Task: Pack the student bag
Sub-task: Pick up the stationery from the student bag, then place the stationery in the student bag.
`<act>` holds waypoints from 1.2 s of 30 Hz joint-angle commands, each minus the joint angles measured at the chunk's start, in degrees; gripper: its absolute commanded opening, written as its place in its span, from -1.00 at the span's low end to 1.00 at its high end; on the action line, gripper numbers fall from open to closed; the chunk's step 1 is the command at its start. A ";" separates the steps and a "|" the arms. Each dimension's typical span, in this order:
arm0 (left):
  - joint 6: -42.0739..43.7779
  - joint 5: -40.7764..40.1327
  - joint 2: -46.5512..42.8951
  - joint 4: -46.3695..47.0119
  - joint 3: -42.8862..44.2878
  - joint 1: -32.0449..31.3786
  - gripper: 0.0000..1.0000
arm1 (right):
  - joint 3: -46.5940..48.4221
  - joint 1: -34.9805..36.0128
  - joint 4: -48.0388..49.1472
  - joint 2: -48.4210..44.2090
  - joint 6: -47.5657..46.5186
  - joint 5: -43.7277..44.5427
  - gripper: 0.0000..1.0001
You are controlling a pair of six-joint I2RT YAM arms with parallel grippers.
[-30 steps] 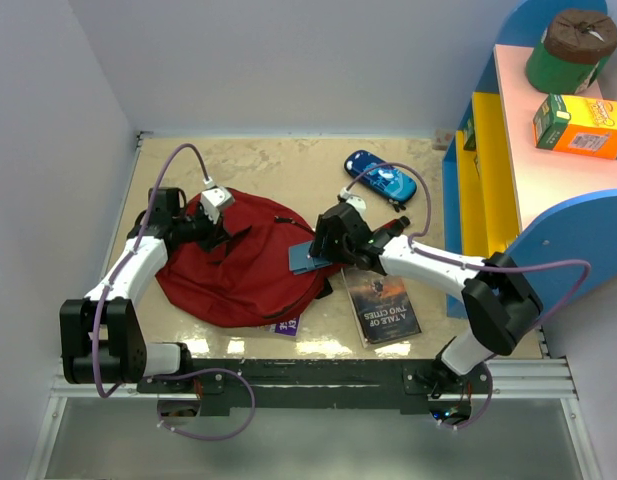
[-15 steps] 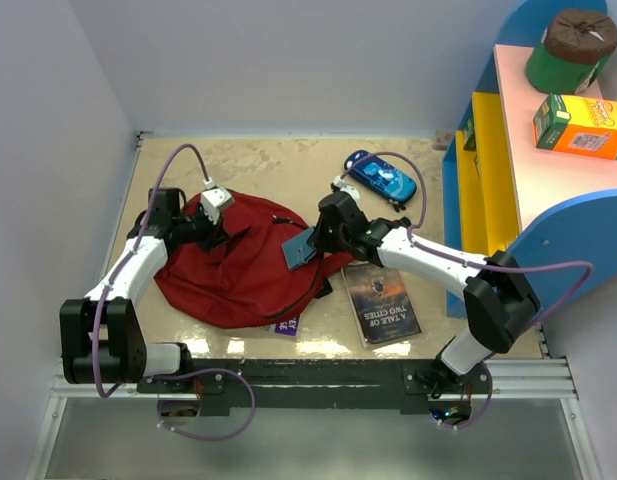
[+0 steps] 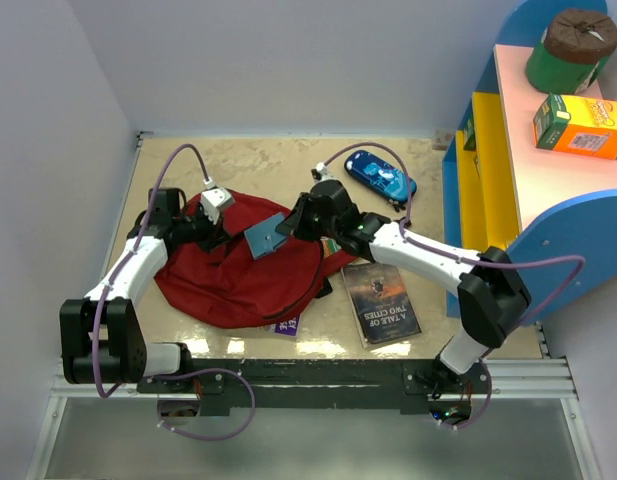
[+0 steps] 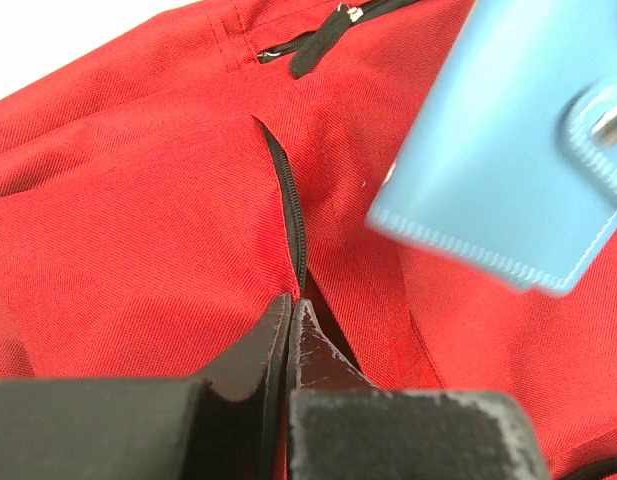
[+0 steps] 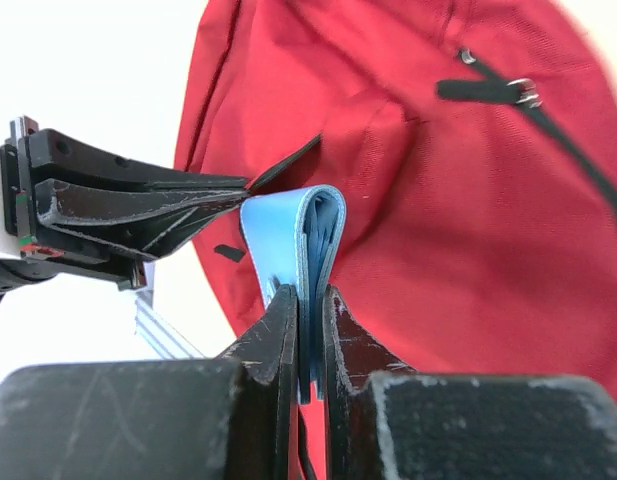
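Note:
The student bag [image 3: 238,280] is a rounded dark-red backpack lying flat at the table's left-centre. My left gripper [image 3: 221,233] is shut at the bag's upper left. In the left wrist view its jaws [image 4: 291,305] are pinched on the fabric edge beside the black zipper [image 4: 286,190]. My right gripper [image 3: 288,225] is shut on a flat light-blue wallet [image 3: 265,236] and holds it above the bag's top. In the right wrist view the wallet [image 5: 288,225] stands folded between the jaws, with the left gripper's fingers [image 5: 158,200] just beyond it over the bag [image 5: 468,220].
A blue pencil case [image 3: 380,175] lies behind the right arm. A dark book [image 3: 381,303] lies right of the bag, and a purple item [image 3: 286,326] pokes out under the bag's front. A blue and yellow shelf [image 3: 488,180] at the right holds an orange box [image 3: 580,124] and a green canister [image 3: 571,50].
My right arm has carried the blue wallet leftward and away from the bag's right edge, over its top toward the left gripper. The left arm has not moved.

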 commanded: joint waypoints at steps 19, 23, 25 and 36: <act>4.53 5.39 0.37 -5.86 4.78 0.70 -1.00 | 6.92 1.49 12.16 14.52 12.83 -3.41 -1.00; 5.76 5.56 0.46 -7.10 4.96 0.70 -1.00 | 6.66 1.49 16.02 14.44 14.94 -0.86 -1.00; 6.29 5.65 0.54 -7.54 4.96 0.61 -1.00 | 6.31 1.49 16.46 13.91 15.56 0.28 -1.00; 3.66 12.15 3.88 -10.52 9.87 0.61 -1.00 | 2.09 5.70 22.97 13.90 22.50 13.64 -1.00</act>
